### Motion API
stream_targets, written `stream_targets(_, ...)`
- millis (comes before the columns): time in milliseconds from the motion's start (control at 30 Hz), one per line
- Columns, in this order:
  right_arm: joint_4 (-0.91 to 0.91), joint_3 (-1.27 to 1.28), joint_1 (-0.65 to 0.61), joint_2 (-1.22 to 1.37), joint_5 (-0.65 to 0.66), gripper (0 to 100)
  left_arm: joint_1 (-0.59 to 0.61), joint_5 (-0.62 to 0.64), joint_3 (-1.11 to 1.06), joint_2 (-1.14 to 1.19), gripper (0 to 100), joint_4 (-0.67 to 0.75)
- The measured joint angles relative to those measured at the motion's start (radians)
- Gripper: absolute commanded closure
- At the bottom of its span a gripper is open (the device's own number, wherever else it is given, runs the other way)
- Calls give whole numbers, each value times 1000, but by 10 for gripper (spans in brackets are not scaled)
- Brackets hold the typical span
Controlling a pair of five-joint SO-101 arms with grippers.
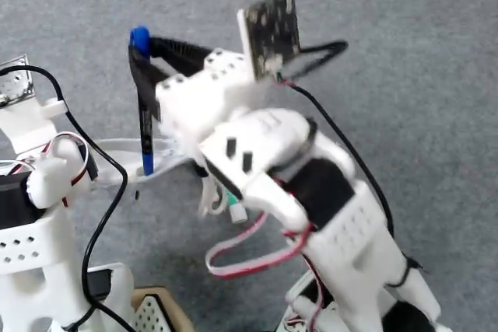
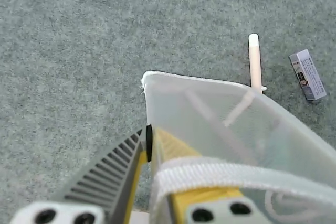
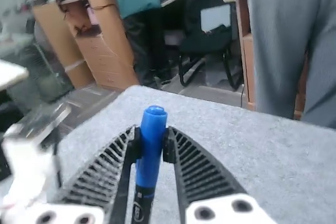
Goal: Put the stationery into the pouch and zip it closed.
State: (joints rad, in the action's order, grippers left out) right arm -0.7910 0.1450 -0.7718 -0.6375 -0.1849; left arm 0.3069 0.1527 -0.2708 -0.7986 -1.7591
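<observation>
**Blue pen held over the pouch, two items left outside**

The right gripper (image 3: 152, 137) was clamped on a blue pen (image 3: 149, 156). Its ribbed fingers pressed the blue cap itself, so part of the cap stood above the fingertips and the rest of the pen hung below them. In the high view the pen (image 1: 145, 126) hung nearly upright from that gripper (image 1: 142, 60), with its lower end down by the pale pouch beneath. Whether the tip had already entered the opening could not be told.

The left gripper (image 2: 147, 142) was closed on the pouch (image 2: 226, 124). It pinched the translucent fabric near one corner and kept that edge lifted, while the rest of the pouch spread away beyond its fingertips. Farther out past the pouch, a white pen (image 2: 254, 59) lay on the grey surface (image 2: 79, 35). Near it, but not touching, lay a small grey block (image 2: 308, 75) (an eraser, by the look of it).

The step in hand appeared to be loading the blue pen, which would put the task at an early stage: two pieces lay outside the pouch and the zip was not yet closed. The next move would call for the right gripper to bring the pen straight down through the opening. It should let go only once most of the barrel was inside. Meanwhile the left gripper would need to keep its pinch steady so the soft mouth did not fold shut. A slanted entry might catch the tip on the fabric edge.
</observation>
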Motion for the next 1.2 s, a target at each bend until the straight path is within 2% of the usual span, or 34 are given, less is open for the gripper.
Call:
stream_targets(167,-110,2,-55,-97,109,986,0,0,0,21,973,0)
stream_targets(400,-155,14,-60,-138,190,986,-2,0,9,51,973,9)
stream_targets(833,-339,44,-71,-153,207,986,8,0,12,58,973,20)
stream_targets(1033,-388,44,-118,-186,212,982,8,0,12,58,973,20)
stream_targets(1100,-402,52,-138,-186,213,934,8,0,12,58,973,20)
stream_targets(1200,-408,94,-138,-186,213,802,8,0,12,58,973,20)
